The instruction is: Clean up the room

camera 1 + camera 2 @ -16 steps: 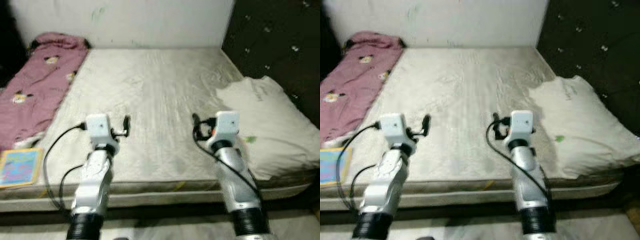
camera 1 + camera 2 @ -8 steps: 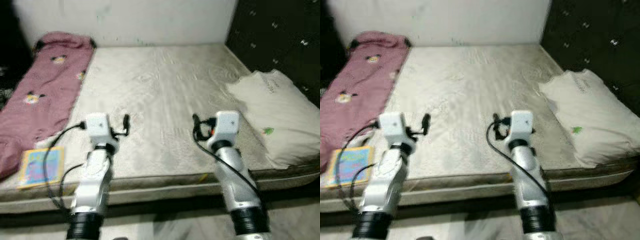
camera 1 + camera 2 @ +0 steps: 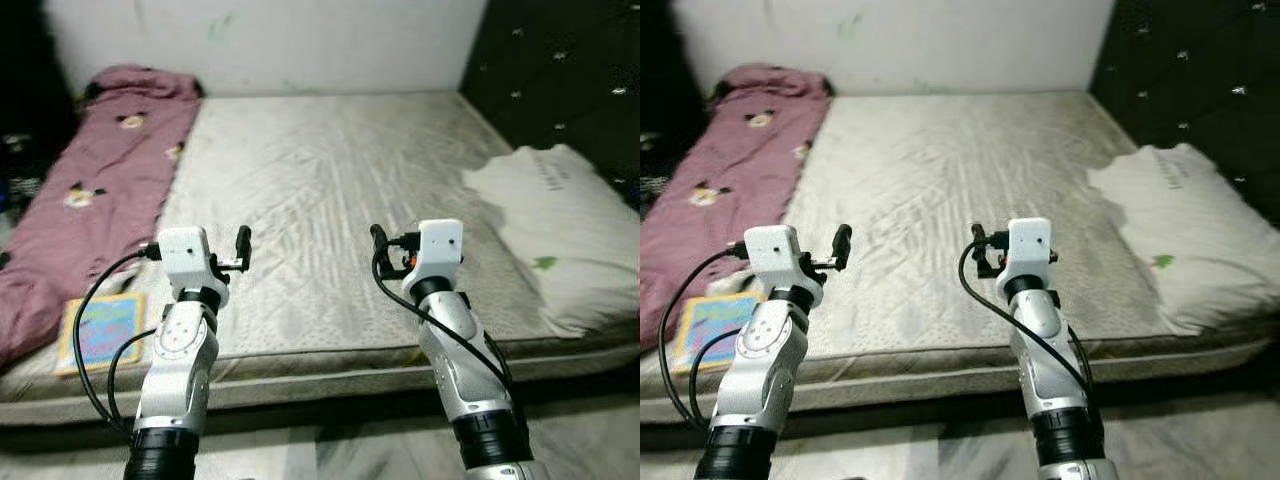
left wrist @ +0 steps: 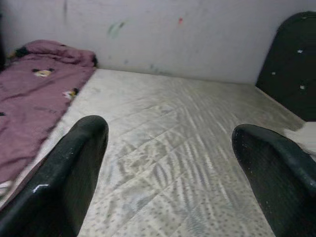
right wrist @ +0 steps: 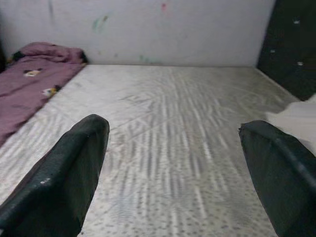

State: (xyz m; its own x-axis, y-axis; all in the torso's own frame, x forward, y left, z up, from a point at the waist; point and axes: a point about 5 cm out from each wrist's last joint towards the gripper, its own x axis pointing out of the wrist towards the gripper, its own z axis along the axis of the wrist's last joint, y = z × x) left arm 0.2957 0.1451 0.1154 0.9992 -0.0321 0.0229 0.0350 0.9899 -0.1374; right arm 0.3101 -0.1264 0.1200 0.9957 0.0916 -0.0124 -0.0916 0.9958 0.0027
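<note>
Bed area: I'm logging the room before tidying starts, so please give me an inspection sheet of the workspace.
Surface: bare quilted mattress, wrinkled, with nothing lying on its middle.
Job's things: pink blanket bunched along the robot's left edge; colourful book flat at the near left corner; white pillow at the right edge.
Clutter: nothing seen beyond these.
Grippers: left gripper and right gripper both raised over the near part of the mattress, jaws open and holding nothing.
Cables: black cables loop along both forearms, hanging free of the bedding.
Surroundings: white wall behind the bed; dark tufted panel on the right; pale floor below.
</note>
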